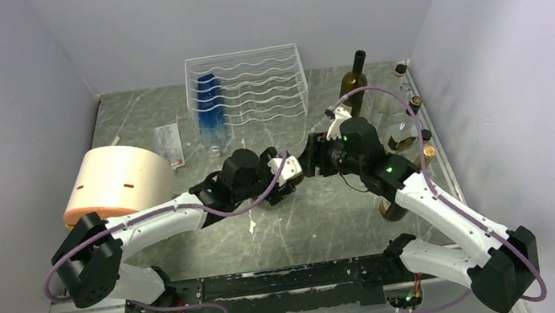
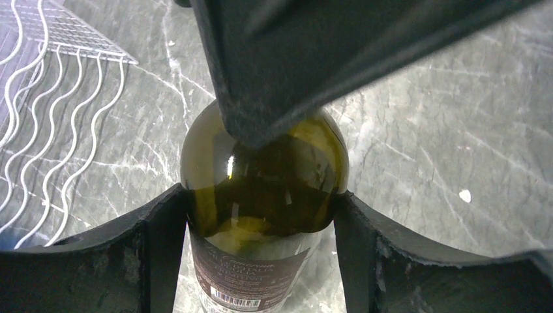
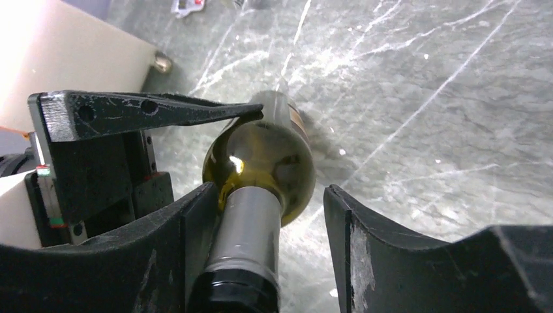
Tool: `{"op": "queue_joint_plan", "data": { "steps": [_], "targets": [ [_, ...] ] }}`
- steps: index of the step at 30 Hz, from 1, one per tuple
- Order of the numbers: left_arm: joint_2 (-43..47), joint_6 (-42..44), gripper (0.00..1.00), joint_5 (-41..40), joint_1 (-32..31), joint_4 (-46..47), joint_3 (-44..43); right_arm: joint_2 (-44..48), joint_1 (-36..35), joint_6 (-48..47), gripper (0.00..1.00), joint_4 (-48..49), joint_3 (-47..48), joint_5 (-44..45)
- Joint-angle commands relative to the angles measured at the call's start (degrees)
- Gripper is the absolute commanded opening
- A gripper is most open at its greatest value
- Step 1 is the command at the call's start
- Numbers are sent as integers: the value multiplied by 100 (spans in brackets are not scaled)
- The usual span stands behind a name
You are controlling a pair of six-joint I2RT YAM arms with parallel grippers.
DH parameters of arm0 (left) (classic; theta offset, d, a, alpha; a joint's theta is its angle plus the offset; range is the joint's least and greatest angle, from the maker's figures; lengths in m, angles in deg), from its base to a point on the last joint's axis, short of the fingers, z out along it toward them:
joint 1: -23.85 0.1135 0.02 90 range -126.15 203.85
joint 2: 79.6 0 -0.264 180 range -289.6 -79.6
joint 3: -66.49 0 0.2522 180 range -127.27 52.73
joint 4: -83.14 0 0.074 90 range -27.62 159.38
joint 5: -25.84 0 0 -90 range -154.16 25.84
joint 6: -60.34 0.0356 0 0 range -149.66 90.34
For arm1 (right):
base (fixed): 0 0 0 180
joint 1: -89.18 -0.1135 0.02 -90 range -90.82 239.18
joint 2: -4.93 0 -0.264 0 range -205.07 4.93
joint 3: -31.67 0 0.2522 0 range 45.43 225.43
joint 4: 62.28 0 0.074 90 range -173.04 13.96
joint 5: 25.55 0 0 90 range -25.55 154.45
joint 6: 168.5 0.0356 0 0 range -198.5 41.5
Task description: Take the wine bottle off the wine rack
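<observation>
The left gripper point(image 2: 261, 199) is clamped on both sides of the dark green glass wine bottle point(image 2: 261, 189). The right gripper point(image 3: 269, 192) is spread around the bottle's neck, and only one finger point(image 3: 189, 235) touches it. The bottle sits over the grey marbled table point(image 1: 300, 226), well in front of the white wire wine rack point(image 1: 249, 87), which holds a blue bottle point(image 1: 209, 105). Both arms are folded inward and meet at table centre. Pale grey walls point(image 1: 238, 8) enclose the table.

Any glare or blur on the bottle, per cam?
Left wrist: bright streak on the wine bottle glass, the right gripper's finger above it soft. Right wrist: glare spot on the bottle's shoulder, neck near the lens blurred. Top external: even, soft light, no harsh shadows.
</observation>
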Motion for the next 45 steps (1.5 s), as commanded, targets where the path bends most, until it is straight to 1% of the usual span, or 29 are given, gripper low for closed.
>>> {"op": "queue_joint_plan", "data": {
  "steps": [1, 6, 7, 9, 10, 12, 13, 14, 15, 18, 19, 23, 26, 28, 30, 32, 35, 39, 45],
  "targets": [
    [0, -544, 19, -329, 113, 395, -508, -115, 8, 572, 64, 1093, -280, 79],
    [-47, -777, 18, -123, 261, 265, -649, -371, 2, 750, 60, 1463, -352, 157],
    [-42, -798, 18, -79, 266, 256, -658, -413, 6, 768, 57, 1543, -353, 131],
    [-41, -842, 21, -57, 273, 219, -692, -525, 7, 771, 44, 1602, -284, 66],
    [-40, -883, 28, -104, 275, 193, -721, -567, 12, 757, 36, 1584, -230, 59],
    [-16, -990, 53, -208, 281, 164, -769, -626, 6, 698, 23, 1482, -100, 133],
    [23, -1025, 64, -207, 290, 163, -774, -625, 8, 646, 17, 1397, -27, 225],
    [53, -1046, 93, -161, 304, 173, -767, -620, 8, 587, 12, 1246, 88, 329],
    [94, -1070, 99, -149, 316, 202, -750, -598, 9, 511, 9, 1110, 201, 427],
    [205, -1135, 100, -228, 352, 269, -720, -566, 8, 227, 1, 603, 621, 938],
    [243, -1148, 100, -269, 361, 280, -717, -539, 8, 144, 0, 433, 751, 1156],
    [444, -1216, 100, -623, 412, 352, -683, -420, 16, -144, 0, -19, 1232, 2095],
    [563, -1340, 99, -1164, 507, 474, -604, -420, 33, -263, 0, -339, 1590, 2804],
    [540, -1506, 99, -1512, 644, 441, -634, -493, 83, -304, 0, -536, 1835, 3352],
    [480, -1716, 99, -1581, 858, 370, -697, -647, 226, -315, 0, -717, 2121, 3772],
    [440, -1940, 99, -1416, 1102, 325, -749, -872, 497, -326, 0, -918, 2418, 3920],
    [388, -2061, 98, -1304, 1333, 267, -801, -1152, 921, -419, 0, -882, 2738, 3873],
    [365, -1950, 98, -1532, 1370, 223, -815, -1592, 1283, -512, 0, -871, 3115, 3850],
    [406, -1823, 97, -1559, 1374, 183, -841, -2050, 1493, -551, 0, -1062, 3373, 3898]
  ]
}}
